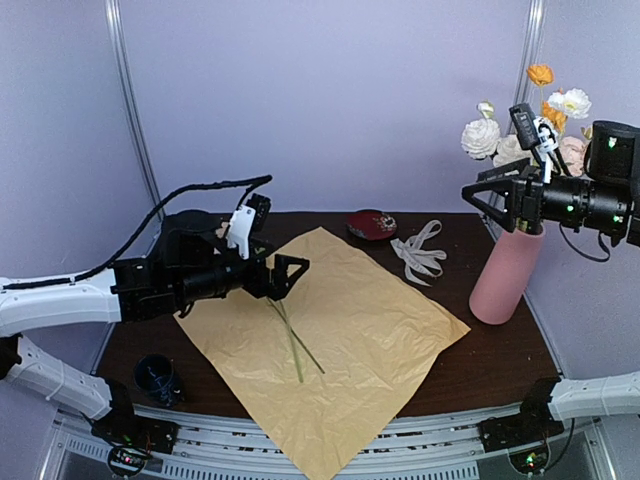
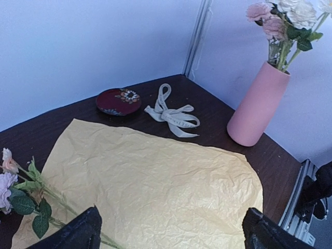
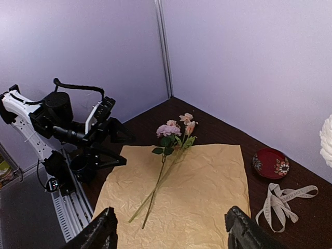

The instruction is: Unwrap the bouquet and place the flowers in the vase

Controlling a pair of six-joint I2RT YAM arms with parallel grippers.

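The bouquet lies undone: its tan crinkly paper is spread flat on the table. Two loose flowers lie across its left part, pink blooms pointing to the far left. The pink vase stands at the right and holds several flowers. My left gripper hovers open and empty over the paper beside the loose stems. My right gripper hangs open and empty beside the vase's mouth.
The cream ribbon lies untied behind the paper, left of the vase. A dark red dish sits at the back. A dark blue cup stands near the front left corner.
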